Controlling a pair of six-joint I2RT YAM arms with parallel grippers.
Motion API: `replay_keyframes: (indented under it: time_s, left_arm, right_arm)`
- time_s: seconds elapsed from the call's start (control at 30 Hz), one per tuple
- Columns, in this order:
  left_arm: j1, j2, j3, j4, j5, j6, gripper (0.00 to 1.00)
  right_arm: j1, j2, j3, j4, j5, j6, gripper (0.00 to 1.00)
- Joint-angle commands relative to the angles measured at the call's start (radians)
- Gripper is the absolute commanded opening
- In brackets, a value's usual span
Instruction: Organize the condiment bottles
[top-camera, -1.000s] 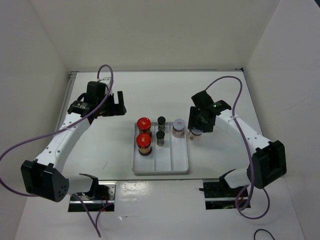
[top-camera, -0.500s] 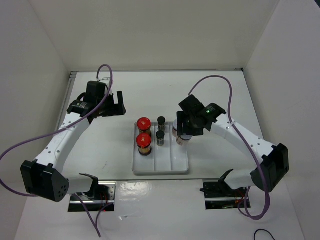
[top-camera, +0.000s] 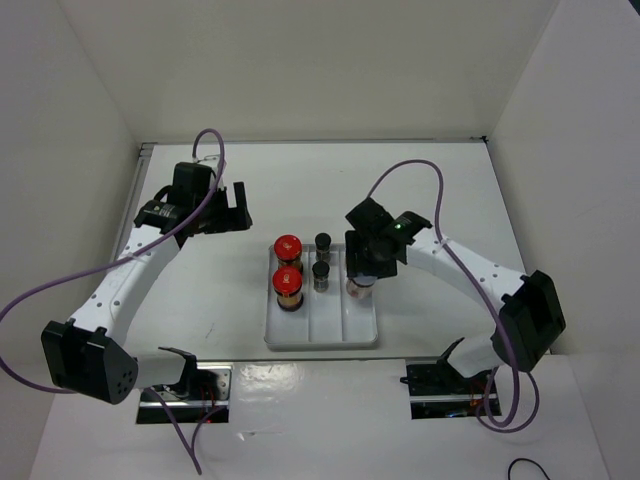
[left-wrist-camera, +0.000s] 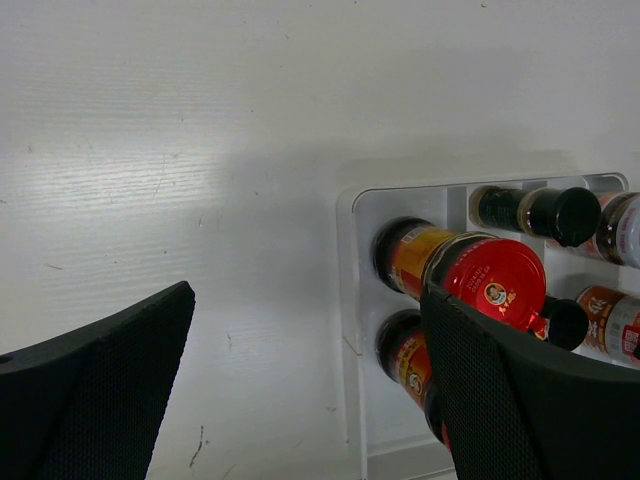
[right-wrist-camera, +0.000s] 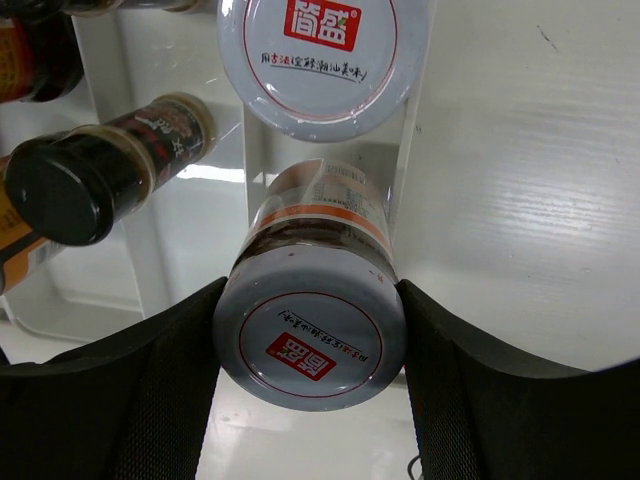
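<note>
Robot lab test cell, from what I see. Plain white panels (top-camera: 300, 70) box in a white table (top-camera: 210, 290) behind and to both sides of my jaws. My left arm (top-camera: 130, 272) and right arm (top-camera: 470, 267) are bolted at the near edge, with purple cables (top-camera: 408, 163) looping loose off them. Under the left gripper (left-wrist-camera: 308, 300) is bare, scuffed white board. To the right of those jaws are staged props: a white tray (top-camera: 358, 325) of small jars (top-camera: 288, 245). One pale-lidded jar (right-wrist-camera: 310, 345) is clamped in my right gripper (right-wrist-camera: 310, 290).
</note>
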Motion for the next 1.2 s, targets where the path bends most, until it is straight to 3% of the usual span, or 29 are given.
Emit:
replay_keyframes:
  time_s: [0.0, 0.53, 0.6, 0.63, 0.7, 0.73, 0.77, 0.83, 0.9, 0.93, 1.17]
  left_arm:
    - [0.006, -0.008, 0.04, -0.005, -0.019, -0.006, 1.0]
    - [0.006, -0.018, 0.011, -0.006, -0.029, -0.006, 1.0]
    - [0.006, -0.028, 0.002, -0.006, -0.029, -0.006, 1.0]
    - [0.006, -0.028, 0.002, -0.006, -0.029, -0.006, 1.0]
    - [0.006, -0.037, 0.002, -0.006, -0.029, -0.006, 1.0]
    - [0.006, -0.038, 0.002, -0.006, -0.029, -0.006, 1.0]
    - [0.006, -0.038, 0.002, -0.006, -0.029, -0.006, 1.0]
    - [0.006, -0.038, 0.002, -0.006, -0.029, -0.015, 1.0]
    - [0.006, -0.038, 0.002, -0.006, -0.029, -0.015, 1.0]
    - [0.006, -0.038, 0.002, -0.006, -0.029, -0.015, 1.0]
    - [0.006, -0.056, 0.011, -0.006, -0.018, -0.015, 1.0]
  right_arm:
    - [0.012, 0.018, 0.007, 0.101, 0.004, 0.015, 0.0]
    - [0.039, 0.102, -0.062, 0.162, 0.087, 0.024, 0.0]
    - [0.04, 0.113, -0.062, 0.162, 0.087, 0.024, 0.03]
    - [0.04, 0.113, -0.062, 0.162, 0.087, 0.024, 0.14]
    - [0.04, 0.113, -0.062, 0.162, 0.087, 0.024, 0.24]
    - [0.04, 0.113, -0.062, 0.162, 0.087, 0.024, 0.33]
    - [0.04, 0.113, -0.062, 0.162, 0.087, 0.024, 0.52]
    - [0.04, 0.099, -0.062, 0.162, 0.087, 0.024, 0.59]
    - [0.04, 0.088, -0.053, 0.152, 0.087, 0.033, 0.76]
    - [0.04, 0.075, -0.052, 0.152, 0.087, 0.033, 0.98]
    - [0.04, -0.027, 0.048, 0.09, 0.041, 0.033, 0.98]
